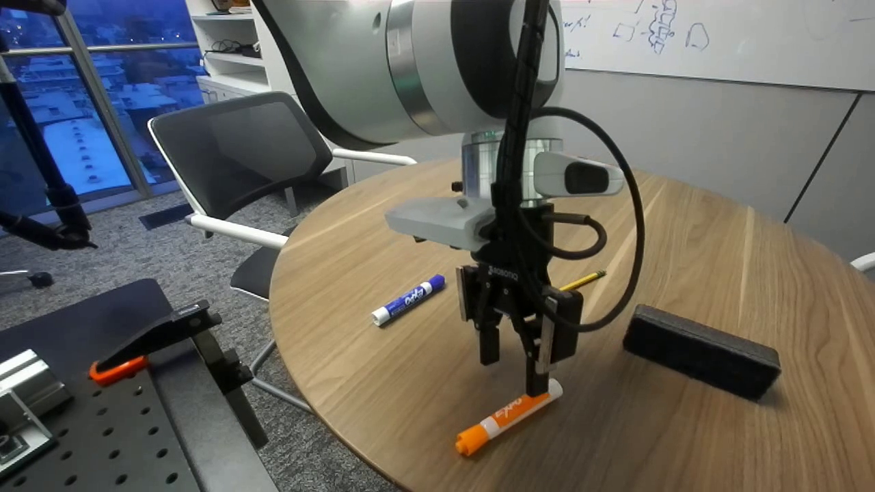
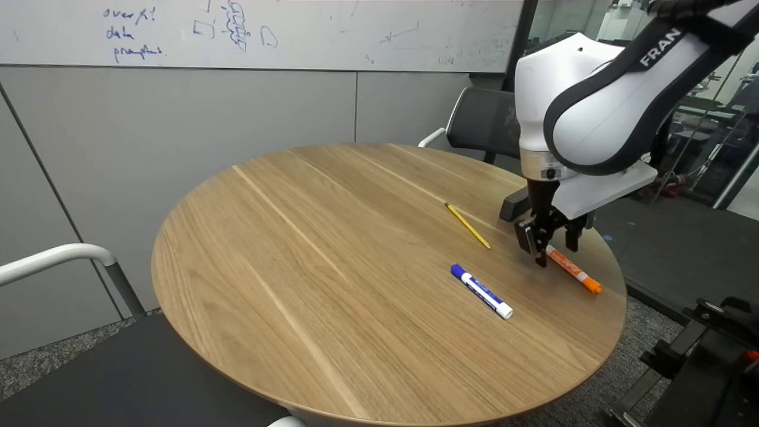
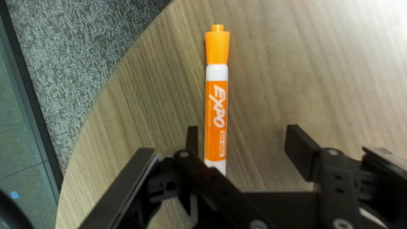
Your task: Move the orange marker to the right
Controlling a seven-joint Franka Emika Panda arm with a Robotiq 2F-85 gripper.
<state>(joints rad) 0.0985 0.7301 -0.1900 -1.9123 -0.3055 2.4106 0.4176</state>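
Note:
The orange marker lies flat on the round wooden table in both exterior views (image 1: 511, 411) (image 2: 568, 265), near the table's edge. In the wrist view the orange marker (image 3: 217, 108) points away from the gripper, with its orange cap far and its white end near. My gripper (image 1: 513, 372) is low over the white end. It also shows in an exterior view (image 2: 556, 254) and in the wrist view (image 3: 243, 138). Its fingers are wide apart. The marker lies between them, close to the left finger in the wrist view, and a finger link hides the tip of its white end.
A blue and white marker (image 1: 409, 301) and a thin yellow pencil (image 2: 468, 226) lie on the table (image 2: 332, 249). A black eraser block (image 1: 701, 352) lies beside the gripper. A mesh chair (image 1: 239, 157) stands by the table. A dark perforated bench (image 1: 123, 437) stands close to the table's edge.

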